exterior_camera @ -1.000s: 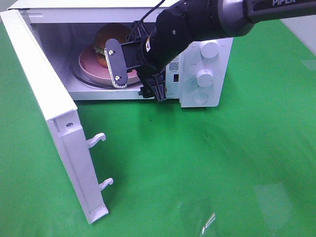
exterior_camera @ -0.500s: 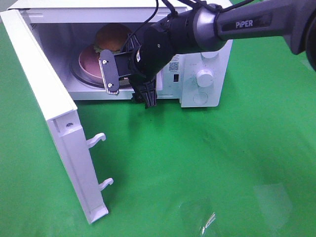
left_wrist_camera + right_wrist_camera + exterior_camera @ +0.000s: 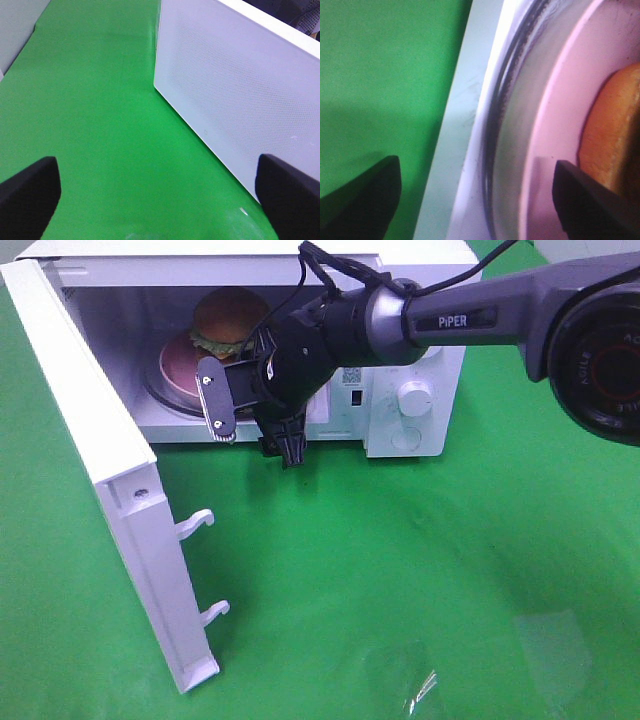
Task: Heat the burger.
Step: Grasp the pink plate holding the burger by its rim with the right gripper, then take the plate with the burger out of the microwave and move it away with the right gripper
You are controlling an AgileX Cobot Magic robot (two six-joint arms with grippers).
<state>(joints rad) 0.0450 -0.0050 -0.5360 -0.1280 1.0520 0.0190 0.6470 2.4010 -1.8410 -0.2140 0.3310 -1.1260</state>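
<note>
One burger [image 3: 231, 317] sits on its pink plate [image 3: 180, 365], on the glass turntable [image 3: 160, 395] inside the open microwave [image 3: 420, 300]. My right jaws [image 3: 250, 410] hang at the microwave's mouth, just in front of the plate, spread and holding nothing. The microwave's door [image 3: 90, 460] stands swung wide over the green counter [image 3: 420, 570]. My left jaws [image 3: 160, 190] hover beside the microwave's perforated outer wall, spread wide and empty too.

high overview, two close wrist views
</note>
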